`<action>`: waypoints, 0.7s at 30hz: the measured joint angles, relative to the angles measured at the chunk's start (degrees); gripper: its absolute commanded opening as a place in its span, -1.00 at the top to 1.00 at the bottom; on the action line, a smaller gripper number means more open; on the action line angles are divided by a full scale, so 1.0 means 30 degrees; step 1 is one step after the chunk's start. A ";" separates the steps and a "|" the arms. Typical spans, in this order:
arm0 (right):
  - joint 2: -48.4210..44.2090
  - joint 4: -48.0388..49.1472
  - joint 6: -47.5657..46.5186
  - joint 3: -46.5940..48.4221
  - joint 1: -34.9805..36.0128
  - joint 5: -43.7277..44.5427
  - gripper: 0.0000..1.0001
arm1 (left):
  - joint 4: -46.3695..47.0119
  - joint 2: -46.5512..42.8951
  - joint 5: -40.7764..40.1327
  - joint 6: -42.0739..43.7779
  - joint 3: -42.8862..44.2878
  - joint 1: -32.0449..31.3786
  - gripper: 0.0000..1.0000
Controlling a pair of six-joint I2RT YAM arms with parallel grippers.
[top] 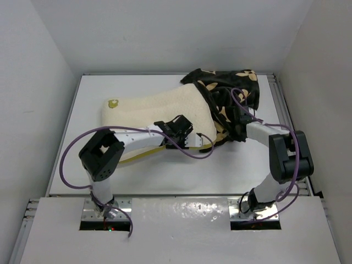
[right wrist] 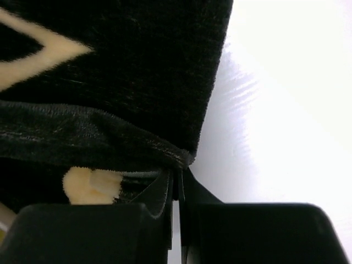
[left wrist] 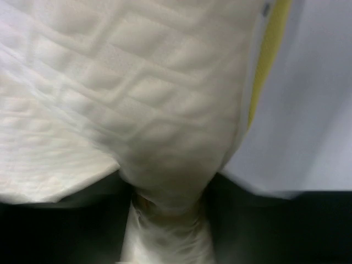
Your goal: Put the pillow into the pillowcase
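Note:
The cream quilted pillow [top: 148,110] lies across the white table, its round logo [top: 113,103] at the left end and its yellow-green band [top: 142,155] along the near side. Its right end sits against the black flower-print pillowcase [top: 231,91]. My left gripper [top: 179,130] is closing on a pinch of the pillow's near edge; in the left wrist view the pillow cover [left wrist: 137,110] bunches between the jaws of the gripper [left wrist: 168,206]. My right gripper [top: 241,129] is shut on the pillowcase's near hem, seen in the right wrist view with the gripper [right wrist: 178,173] and the plush cloth [right wrist: 126,82].
White walls close in the table [top: 165,176] on the left, back and right. A metal rail [top: 286,110] runs along its right edge. Purple cables [top: 71,148] loop off both arms.

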 measured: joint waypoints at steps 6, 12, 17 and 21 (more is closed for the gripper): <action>-0.2790 -0.0233 -0.1377 -0.0306 0.1056 0.0670 1.00 | 0.0831 0.0255 -0.0044 -0.1107 0.0474 -0.0015 1.00; -0.7956 0.0044 -0.4772 -0.0495 0.5829 0.0947 1.00 | -0.1887 0.2280 0.0991 -0.2302 0.4954 0.0153 1.00; -1.0659 0.0189 -0.6914 -0.1486 0.6608 0.0211 1.00 | -0.4262 0.2477 0.2200 -0.2987 0.7366 0.0576 1.00; -1.1030 -0.0226 -0.7329 -0.1596 0.6732 -0.0168 1.00 | -0.5945 0.2528 0.3402 -0.3395 0.8670 0.1399 1.00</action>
